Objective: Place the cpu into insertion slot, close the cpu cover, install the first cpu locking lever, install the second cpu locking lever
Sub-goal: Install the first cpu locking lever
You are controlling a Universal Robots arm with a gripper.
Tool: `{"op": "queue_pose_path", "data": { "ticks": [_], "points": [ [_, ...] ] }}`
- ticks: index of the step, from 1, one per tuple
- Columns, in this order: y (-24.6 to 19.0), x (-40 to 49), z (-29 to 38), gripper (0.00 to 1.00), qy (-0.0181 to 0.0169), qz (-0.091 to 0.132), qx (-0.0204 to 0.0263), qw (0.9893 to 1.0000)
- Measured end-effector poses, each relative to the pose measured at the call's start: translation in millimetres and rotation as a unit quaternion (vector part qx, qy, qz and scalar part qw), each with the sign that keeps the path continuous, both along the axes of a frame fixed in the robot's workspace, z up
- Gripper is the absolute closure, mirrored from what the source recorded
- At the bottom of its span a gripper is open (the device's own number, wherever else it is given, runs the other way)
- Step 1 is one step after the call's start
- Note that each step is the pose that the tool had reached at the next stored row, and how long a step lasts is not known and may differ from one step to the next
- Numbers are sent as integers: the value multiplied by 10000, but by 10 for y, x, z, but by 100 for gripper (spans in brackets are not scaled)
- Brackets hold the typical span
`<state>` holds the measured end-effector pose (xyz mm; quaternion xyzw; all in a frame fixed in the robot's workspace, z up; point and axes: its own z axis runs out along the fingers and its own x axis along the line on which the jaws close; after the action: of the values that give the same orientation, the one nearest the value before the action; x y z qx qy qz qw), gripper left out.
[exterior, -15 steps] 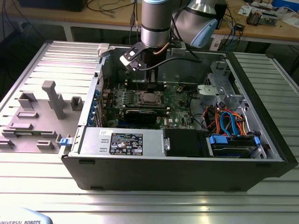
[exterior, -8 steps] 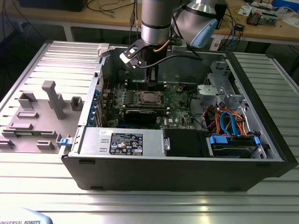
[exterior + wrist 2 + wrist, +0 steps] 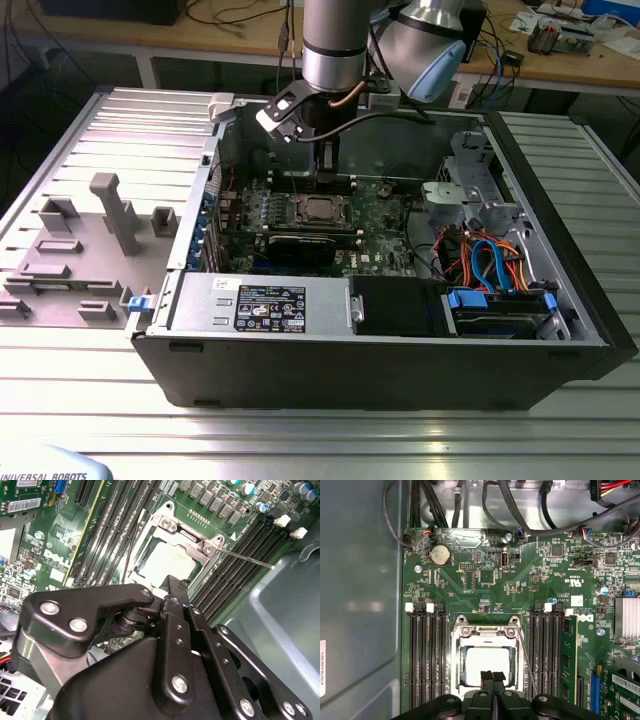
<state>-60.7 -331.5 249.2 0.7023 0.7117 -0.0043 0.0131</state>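
Observation:
The cpu (image 3: 487,661), a bright silvery square, lies in the insertion slot (image 3: 320,210) on the green motherboard. The cpu cover (image 3: 485,634), a silvery frame, lies flat over it with the chip top showing through its opening; in the second wrist view the cpu cover (image 3: 172,526) also lies flat. A thin wire locking lever (image 3: 246,559) sticks out from one corner of the socket, away from the frame. My gripper (image 3: 492,676) hangs just above the socket edge, black fingertips pressed together with nothing between them. In the exterior view the gripper (image 3: 325,178) is inside the open case, over the socket.
Black memory slots (image 3: 426,655) flank the socket on both sides, and a green memory stick (image 3: 568,652) stands in one. Cables (image 3: 520,515) cross the case wall. A power supply (image 3: 260,302) and drive bay (image 3: 495,300) fill the case front. A grey fixture plate (image 3: 100,220) lies at the exterior view's left.

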Motion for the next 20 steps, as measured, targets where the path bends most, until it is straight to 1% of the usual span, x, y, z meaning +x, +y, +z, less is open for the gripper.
{"op": "queue_pose_path", "data": {
  "ticks": [6, 11, 18, 20],
  "points": [
    [0, 0, 45, 89, 0, 0, 0, 10000],
    [0, 0, 67, 89, 0, 0, 0, 10000],
    [0, 0, 178, 89, 0, 0, 0, 10000],
    [0, 0, 197, 89, 0, 0, 0, 10000]
  ]
}}
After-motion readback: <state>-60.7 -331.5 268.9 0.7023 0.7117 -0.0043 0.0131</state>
